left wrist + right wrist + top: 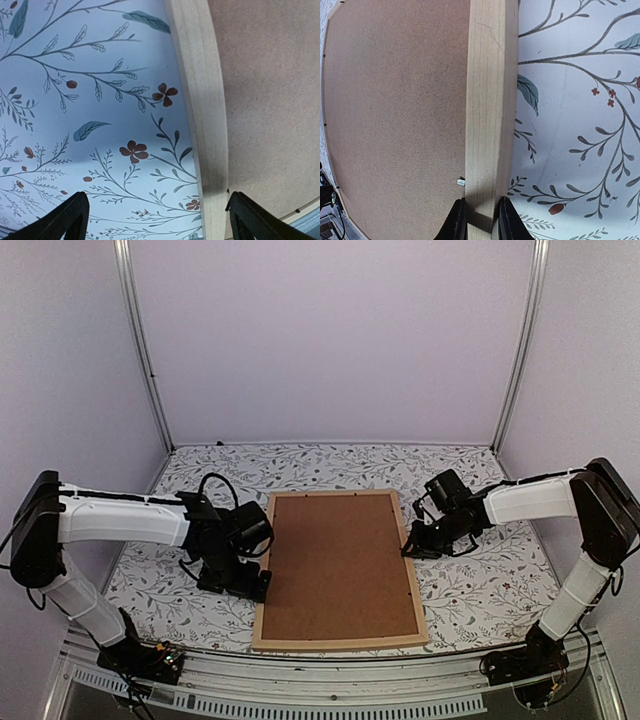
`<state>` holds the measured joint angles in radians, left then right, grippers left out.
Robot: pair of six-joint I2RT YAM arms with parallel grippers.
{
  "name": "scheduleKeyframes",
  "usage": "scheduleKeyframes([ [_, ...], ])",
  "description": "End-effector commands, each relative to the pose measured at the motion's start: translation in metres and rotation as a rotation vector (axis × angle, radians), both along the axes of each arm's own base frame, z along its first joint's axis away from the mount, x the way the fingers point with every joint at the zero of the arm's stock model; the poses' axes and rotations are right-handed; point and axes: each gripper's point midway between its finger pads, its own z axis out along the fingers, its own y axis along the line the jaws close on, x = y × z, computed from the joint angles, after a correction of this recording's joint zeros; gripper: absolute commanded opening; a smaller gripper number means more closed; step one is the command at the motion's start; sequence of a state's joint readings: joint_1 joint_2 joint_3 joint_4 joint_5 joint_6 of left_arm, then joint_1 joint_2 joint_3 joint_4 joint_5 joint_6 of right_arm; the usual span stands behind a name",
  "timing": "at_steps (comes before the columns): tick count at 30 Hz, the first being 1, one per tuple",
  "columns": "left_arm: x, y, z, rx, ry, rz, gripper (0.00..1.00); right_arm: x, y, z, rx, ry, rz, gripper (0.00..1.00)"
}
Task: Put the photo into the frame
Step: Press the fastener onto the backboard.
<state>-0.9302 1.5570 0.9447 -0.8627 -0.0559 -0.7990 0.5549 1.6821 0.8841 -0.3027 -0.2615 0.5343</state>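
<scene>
On the table the frame lies flat, backing board filling it, photo unseen. Your right tool pinches the bar beneath it; the left tool gapes astride the bar below it. Lift one-sided and that thin grip may slip

You have a plain brown fibreboard backing panel lying flat mid-desk. The desk is white, printed with grey leafy sprigs and small red flowers. Pale walls stand behind.
</scene>
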Motion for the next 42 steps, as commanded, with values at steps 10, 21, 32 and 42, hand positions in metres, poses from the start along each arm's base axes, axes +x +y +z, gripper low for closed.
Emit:
scheduleKeyframes([
  [10,-0.011,0.01,-0.006,0.032,0.019,0.002,1.0,-0.015,-0.008,-0.023,-0.044,0.058,0.006,0.09],
  [21,-0.016,0.0,-0.016,0.031,0.038,-0.023,1.0,-0.017,-0.008,-0.024,-0.041,0.061,0.006,0.09],
  [32,-0.016,-0.009,-0.026,0.039,0.053,-0.049,1.0,-0.02,-0.004,-0.026,-0.042,0.068,0.014,0.09],
  [42,-0.011,-0.027,-0.033,0.042,0.062,-0.097,0.99,-0.023,0.003,-0.029,-0.041,0.076,0.029,0.09],
])
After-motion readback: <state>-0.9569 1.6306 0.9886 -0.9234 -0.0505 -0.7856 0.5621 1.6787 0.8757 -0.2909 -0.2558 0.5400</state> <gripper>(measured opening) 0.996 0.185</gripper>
